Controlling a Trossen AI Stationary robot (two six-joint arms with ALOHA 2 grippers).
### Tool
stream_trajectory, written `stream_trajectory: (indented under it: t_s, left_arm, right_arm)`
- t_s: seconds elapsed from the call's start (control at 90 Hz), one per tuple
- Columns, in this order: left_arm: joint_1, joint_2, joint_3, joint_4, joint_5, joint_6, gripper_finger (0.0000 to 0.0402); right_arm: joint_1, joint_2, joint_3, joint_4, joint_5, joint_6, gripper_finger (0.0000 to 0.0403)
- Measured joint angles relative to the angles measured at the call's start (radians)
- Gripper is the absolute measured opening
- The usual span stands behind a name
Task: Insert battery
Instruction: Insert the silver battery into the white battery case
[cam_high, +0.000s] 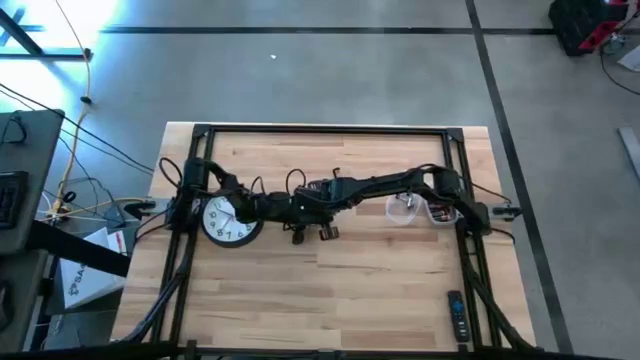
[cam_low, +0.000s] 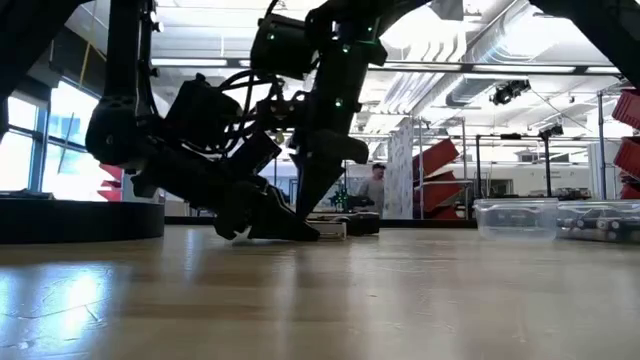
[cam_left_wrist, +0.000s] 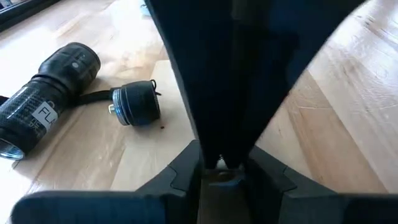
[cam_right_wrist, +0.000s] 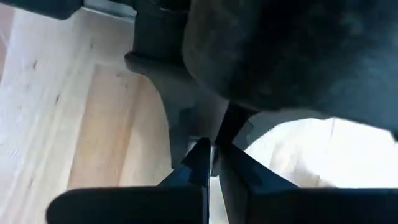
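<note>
A black flashlight body (cam_left_wrist: 43, 102) lies on its side on the wooden table, its unscrewed tail cap (cam_left_wrist: 135, 104) beside it on a short strap. In the high view the body (cam_high: 299, 236) and cap (cam_high: 328, 232) lie just beyond the two grippers. My left gripper (cam_left_wrist: 221, 169) and my right gripper (cam_right_wrist: 209, 160) meet tip to tip over the table's middle, left (cam_high: 292, 208) and right (cam_high: 315, 196), and both are shut. A small pale thing (cam_left_wrist: 221, 163), apparently the battery, shows between my left fingertips. My left gripper pinches the small pale thing (cam_left_wrist: 221, 163) between its two fingertips, clear of the table. The right arm's dark gripper stands right in front of it and hides the rest. My right gripper has its fingers together against the left gripper's front. Whether it touches the battery I cannot tell.
A white wall clock (cam_high: 230, 220) lies flat under the left arm. A clear plastic container (cam_high: 405, 210) stands under the right arm. A black remote (cam_high: 456, 315) lies near the front right corner. Bare wood (cam_high: 330, 290) spreads along the near side.
</note>
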Motion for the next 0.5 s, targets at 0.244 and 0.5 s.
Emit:
stream_trajectory:
  t_s: [0.244, 0.5]
  left_arm:
    - [0.000, 0.000, -0.001, -0.001, -0.001, 0.004, 0.0072]
    - [0.000, 0.000, -0.001, -0.003, -0.001, 0.004, 0.0072]
  right_arm:
    - [-0.001, -0.039, -0.006, -0.063, 0.025, 0.033, 0.0000]
    - [0.004, -0.062, -0.008, -0.031, 0.001, 0.067, 0.0000]
